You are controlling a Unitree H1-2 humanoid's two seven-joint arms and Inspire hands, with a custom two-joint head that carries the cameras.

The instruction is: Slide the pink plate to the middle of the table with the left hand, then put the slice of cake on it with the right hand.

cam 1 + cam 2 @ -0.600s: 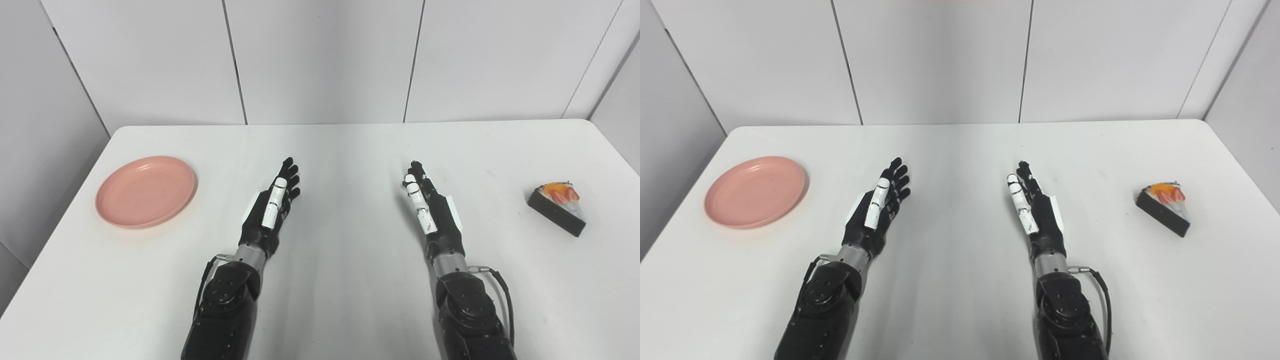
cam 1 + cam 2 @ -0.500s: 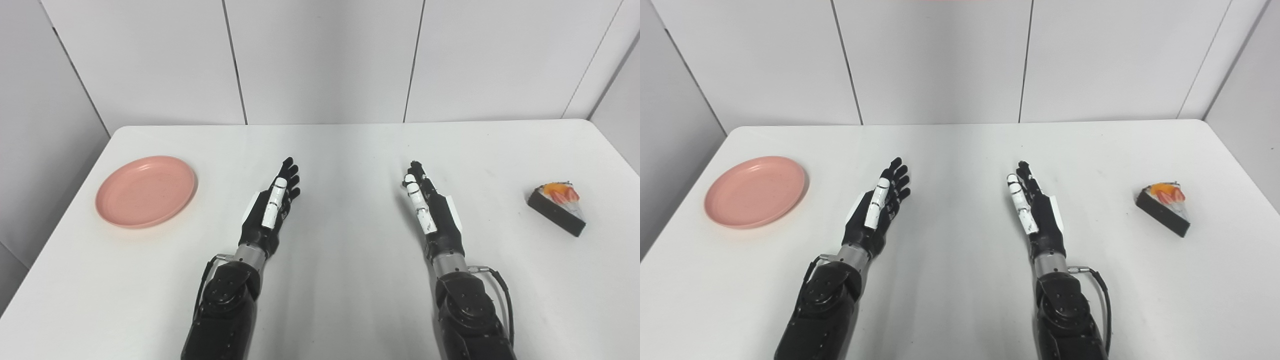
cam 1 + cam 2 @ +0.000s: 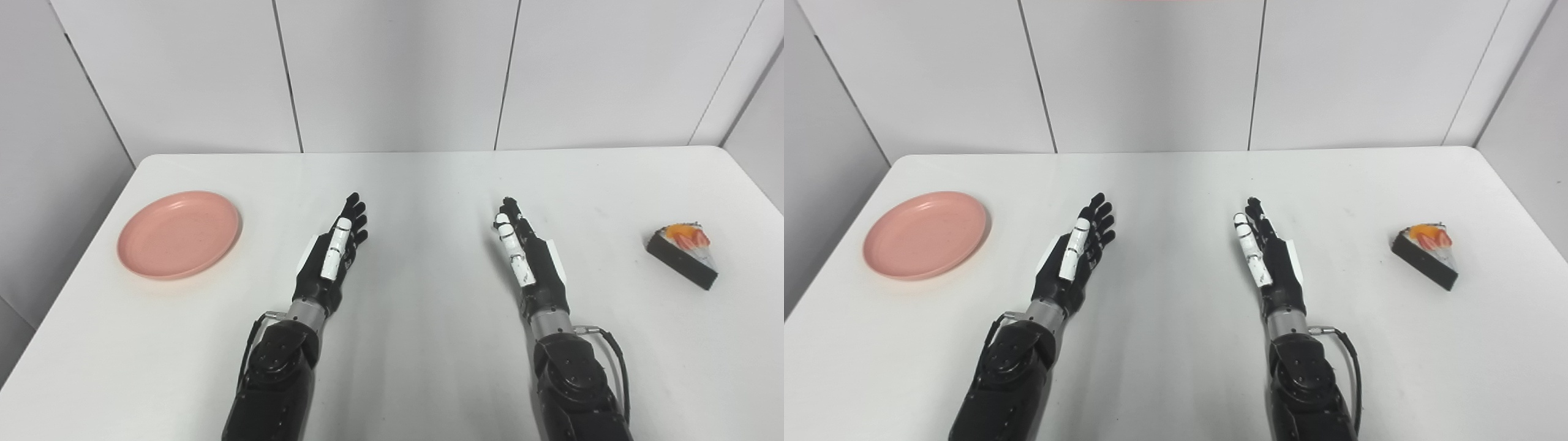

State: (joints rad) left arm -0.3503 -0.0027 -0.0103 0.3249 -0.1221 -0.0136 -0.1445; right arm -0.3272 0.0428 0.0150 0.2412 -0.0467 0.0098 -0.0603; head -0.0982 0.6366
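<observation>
Nothing has shifted over the last half second: the left hand [image 3: 331,257] and right hand [image 3: 530,260] stay flat, fingers extended and empty, mid-table, the pink plate [image 3: 179,234] far left and the cake slice [image 3: 682,253] far right, so the task looks unstarted.

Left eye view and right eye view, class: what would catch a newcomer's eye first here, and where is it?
Two black robot hands, the left hand and right hand, lie open side by side mid-table. The pink plate sits far left on the white table. The slice of cake, dark with red and orange topping, sits far right.
</observation>
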